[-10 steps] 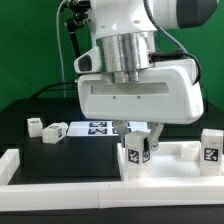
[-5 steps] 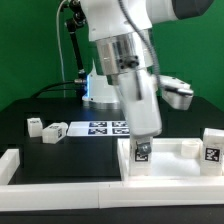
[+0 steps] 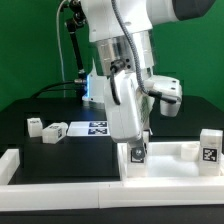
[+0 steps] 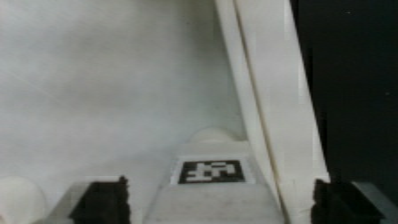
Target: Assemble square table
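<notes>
The square table slab (image 3: 172,160) lies white and rimmed at the exterior view's front right. My gripper (image 3: 136,146) points straight down over its near-left corner and is opening around a short white leg post (image 3: 136,154), which stands upright on the slab with its tag facing the camera. In the wrist view the leg post (image 4: 215,172) sits between my two dark fingers (image 4: 107,202), with the slab's surface (image 4: 107,90) and raised rim (image 4: 260,100) below. Two loose leg posts (image 3: 35,126) (image 3: 55,131) lie at the left and another (image 3: 210,148) stands at the right.
The marker board (image 3: 98,128) lies flat behind the gripper. A long low white border wall (image 3: 60,172) runs along the front and up the left side. The black table (image 3: 70,152) shows between them. Cables hang behind the arm.
The wrist has turned about its vertical axis over the last second, from broadside to edge-on, while staying over the same corner of the slab with the leg post in it.
</notes>
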`<state>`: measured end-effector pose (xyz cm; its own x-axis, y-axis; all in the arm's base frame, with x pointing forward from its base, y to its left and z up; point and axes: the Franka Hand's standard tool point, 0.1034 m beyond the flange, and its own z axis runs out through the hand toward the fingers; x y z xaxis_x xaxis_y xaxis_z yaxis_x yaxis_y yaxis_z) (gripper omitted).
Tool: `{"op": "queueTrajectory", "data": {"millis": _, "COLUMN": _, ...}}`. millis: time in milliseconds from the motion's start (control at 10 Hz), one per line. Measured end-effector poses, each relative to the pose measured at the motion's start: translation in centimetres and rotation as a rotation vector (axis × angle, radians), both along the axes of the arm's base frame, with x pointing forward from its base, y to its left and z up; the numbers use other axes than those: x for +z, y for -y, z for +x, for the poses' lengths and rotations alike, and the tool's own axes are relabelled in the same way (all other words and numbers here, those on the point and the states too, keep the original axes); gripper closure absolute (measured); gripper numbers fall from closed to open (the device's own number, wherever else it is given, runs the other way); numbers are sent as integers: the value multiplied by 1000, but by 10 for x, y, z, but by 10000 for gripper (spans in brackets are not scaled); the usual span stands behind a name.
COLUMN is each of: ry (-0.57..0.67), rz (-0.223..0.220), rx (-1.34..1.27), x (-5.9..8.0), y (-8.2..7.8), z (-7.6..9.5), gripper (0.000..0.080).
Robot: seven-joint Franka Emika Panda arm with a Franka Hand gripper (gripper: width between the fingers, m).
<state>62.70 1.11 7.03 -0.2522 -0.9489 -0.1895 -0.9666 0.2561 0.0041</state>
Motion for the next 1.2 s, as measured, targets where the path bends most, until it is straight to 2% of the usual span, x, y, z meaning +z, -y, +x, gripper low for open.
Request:
{"op": "queueTrajectory", "data": {"millis": 100, "ry": 1, "rz": 0, "rx": 1, "x": 1, "y": 0, "z": 0, "gripper": 189}}
{"op": "queueTrajectory", "data": {"millis": 200, "ry": 10, "rz": 7, "rx": 11, "x": 11, "y": -3, "z": 1, "gripper": 162}}
{"op": "queueTrajectory", "data": {"millis": 400, "ry": 33, "rz": 30, "rx": 25, "x": 43, "y": -16, "z": -6, "gripper": 152}}
{"op": "queueTrajectory", "data": {"millis": 500, "ry": 30, "rz": 41, "rx": 25, "x": 52, "y": -20, "z": -6, "gripper": 150}}
{"op": "queueTrajectory", "data": {"millis": 1000, "ry": 27, "rz": 38, "rx": 27, "x": 47, "y": -19, "z": -7, "gripper": 151}}
{"op": "queueTrajectory", "data": {"millis": 1100, "ry": 27, "rz": 39, "rx": 33, "x": 48, "y": -24, "z": -11, "gripper": 151}}
{"op": "queueTrajectory", "data": {"millis": 1200, "ry": 24, "rz": 42, "rx": 49, "x": 49, "y": -37, "z": -22, "gripper": 151}}
